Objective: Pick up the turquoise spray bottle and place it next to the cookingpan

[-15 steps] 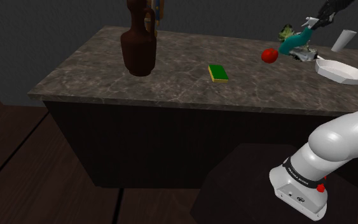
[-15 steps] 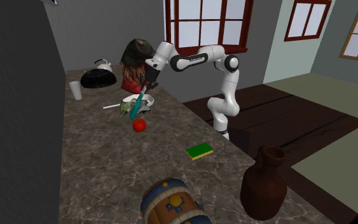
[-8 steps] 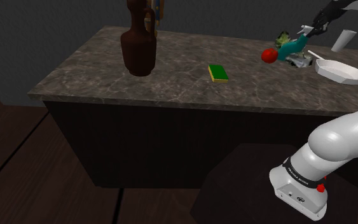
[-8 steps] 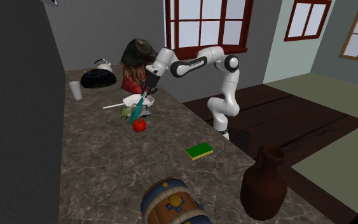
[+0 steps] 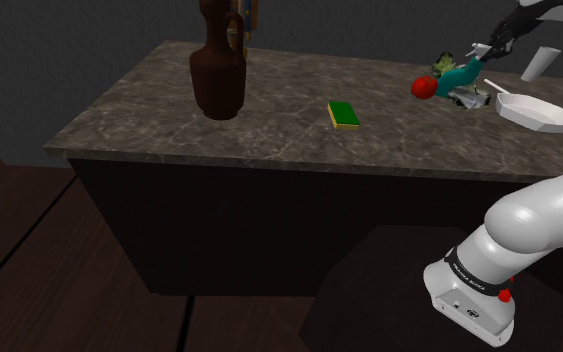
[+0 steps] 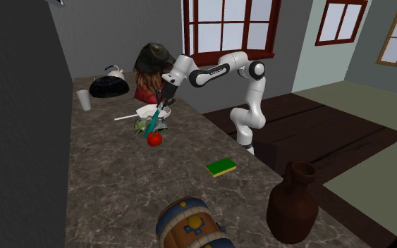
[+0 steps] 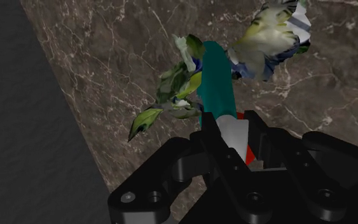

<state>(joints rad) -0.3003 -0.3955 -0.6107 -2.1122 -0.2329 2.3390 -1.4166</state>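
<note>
Starting at the shoulder view's left, a brown jug stands on the marbled counter, then a green sponge and a red tomato. Just right of it the turquoise bottle tilts beside leafy clutter, its white head pinched by the gripper. The white pan lies just beyond.

White arm, dark joints, red button, all-black hand.

On the marbled stone tabletop, the red tomato lies just beside the turquoise spray bottle, between the green rectangular sponge and the white cooking pan.
</note>
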